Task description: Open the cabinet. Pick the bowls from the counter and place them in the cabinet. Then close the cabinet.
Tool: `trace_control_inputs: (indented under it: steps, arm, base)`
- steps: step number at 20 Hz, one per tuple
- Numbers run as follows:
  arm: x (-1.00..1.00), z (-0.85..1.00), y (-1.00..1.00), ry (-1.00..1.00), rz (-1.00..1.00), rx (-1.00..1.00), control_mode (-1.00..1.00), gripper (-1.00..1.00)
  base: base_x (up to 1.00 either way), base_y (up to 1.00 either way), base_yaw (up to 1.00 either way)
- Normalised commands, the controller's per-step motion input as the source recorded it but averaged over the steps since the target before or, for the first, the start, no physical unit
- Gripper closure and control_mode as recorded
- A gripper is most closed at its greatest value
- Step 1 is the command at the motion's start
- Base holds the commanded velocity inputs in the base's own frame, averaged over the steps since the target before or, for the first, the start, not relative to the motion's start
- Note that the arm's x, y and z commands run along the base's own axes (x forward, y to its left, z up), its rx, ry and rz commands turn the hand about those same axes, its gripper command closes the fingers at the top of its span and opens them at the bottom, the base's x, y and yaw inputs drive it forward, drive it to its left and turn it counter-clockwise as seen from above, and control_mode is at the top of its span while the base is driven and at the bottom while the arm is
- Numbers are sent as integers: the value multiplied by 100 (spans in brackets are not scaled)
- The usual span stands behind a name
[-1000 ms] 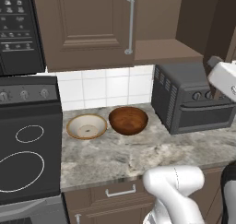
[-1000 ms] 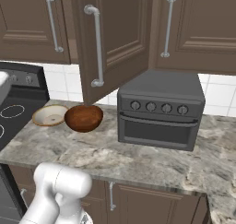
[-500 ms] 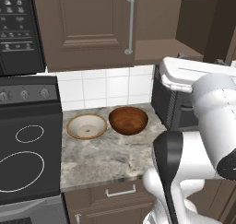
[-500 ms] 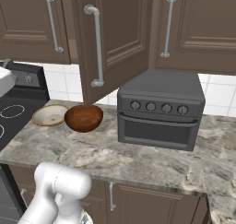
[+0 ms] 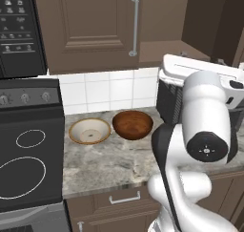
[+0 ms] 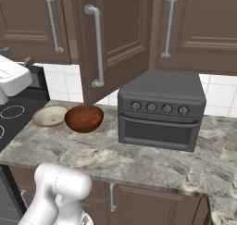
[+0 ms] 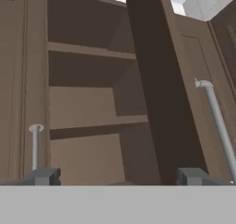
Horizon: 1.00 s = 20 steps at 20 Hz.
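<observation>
The cabinet (image 5: pixel 90 26) has its left door shut and its right door (image 6: pixel 120 34) swung out over the counter (image 6: pixel 139 159). In the hand view I look into the cabinet's bare shelves (image 7: pixel 92 108), with the open door (image 7: pixel 156 80) edge-on. My gripper (image 7: pixel 118 177) is open, empty, raised and aimed at that opening. Two bowls sit side by side on the counter (image 5: pixel 109 164) below: a cream-inside bowl (image 5: pixel 89 131) (image 6: pixel 50 115) and a reddish-brown bowl (image 5: pixel 132 124) (image 6: pixel 84 118). My arm (image 5: pixel 205 126) stands to their right.
A black toaster oven (image 6: pixel 162 110) stands on the counter right of the bowls, under the open door. A black stovetop (image 5: pixel 24 164) lies left of the counter. A drawer (image 5: pixel 124 197) sits under the counter's front edge. A further wall cabinet (image 6: pixel 199 25) hangs at the right.
My arm has swung in from the right and now stands large in front of the toaster oven in the left base view. The bowls and the doors have not moved.
</observation>
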Motion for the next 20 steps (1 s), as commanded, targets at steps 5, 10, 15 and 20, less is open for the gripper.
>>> trace_control_inputs:
  steps: [5, 10, 15, 20]
  arm:
    - [27, -14, -25, 0, -5, 0, -100, -100]
    - [50, -36, -5, -2, -6, 0, -100, -100]
    - [37, -31, -2, -8, -6, 0, -100, -100]
    - [13, -14, -15, -5, -6, 0, -100, -100]
  base:
    - [0, 0, 0]
    - [0, 0, 0]
    - [0, 0, 0]
    - [0, 0, 0]
